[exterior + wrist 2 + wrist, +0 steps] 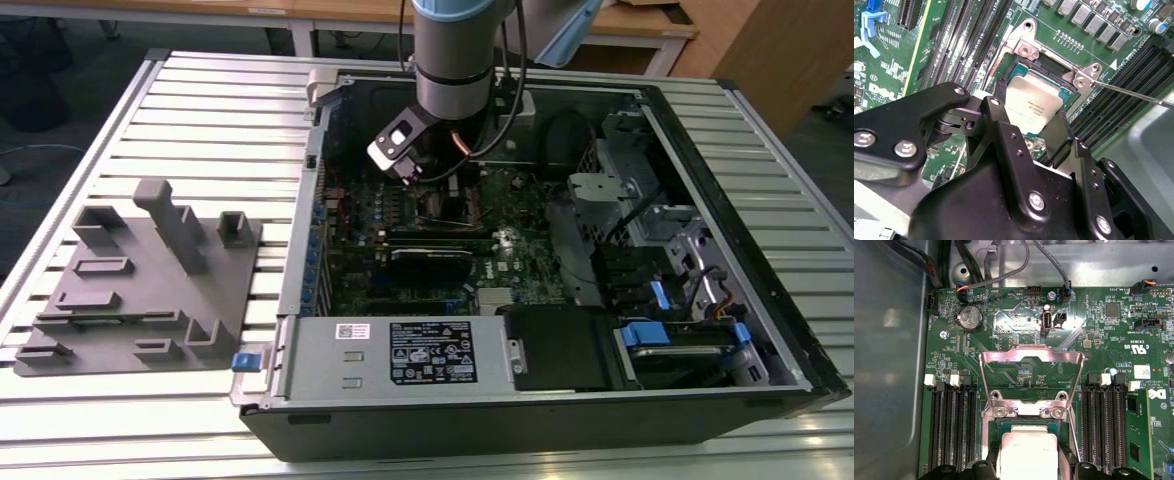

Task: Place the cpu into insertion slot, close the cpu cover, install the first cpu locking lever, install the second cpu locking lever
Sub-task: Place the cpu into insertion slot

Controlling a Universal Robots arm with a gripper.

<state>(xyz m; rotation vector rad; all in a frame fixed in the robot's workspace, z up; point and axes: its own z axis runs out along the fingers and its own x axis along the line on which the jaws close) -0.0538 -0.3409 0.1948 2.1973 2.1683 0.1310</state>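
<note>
Exterior view: open computer case (304, 200) lying on a slatted metal table (200, 110), side panel off, motherboard (350, 262) facing up. A grey moulded fixture (134, 280) sits on the table toward the exterior view's left, well apart from the board. The arm (454, 60) reaches down into the case, over the far half of the board. Power supply box (400, 350) lies along the near edge of the case.

Gripper (1028, 116) seen in both wrist views: black fingers (1004, 135) set about half open, one on each of two opposite edges of the cpu (1031, 102), holding it. The chip's pale metal top faces up, print on it not read.

The cpu hangs directly over the insertion slot (1050, 79), slightly tilted in the second wrist view. The slot's dark frame shows around the chip on the far sides. Cannot tell whether the chip's underside touches the slot.

First wrist view: cpu (1028, 452) between the gripper's (1028, 467) finger ends, slot (1024, 426) just beyond it. The cpu cover (1004, 356) is swung open, away from the slot, hinged at the slot's far edge beside two screws, green board visible through its cut-out centre. Long black memory slots (951, 425) flank the socket on both sides. A coin cell (970, 318) lies further up the board.

A thin wire lever (1134, 92) runs out from the slot's corner bracket, unlatched
</note>
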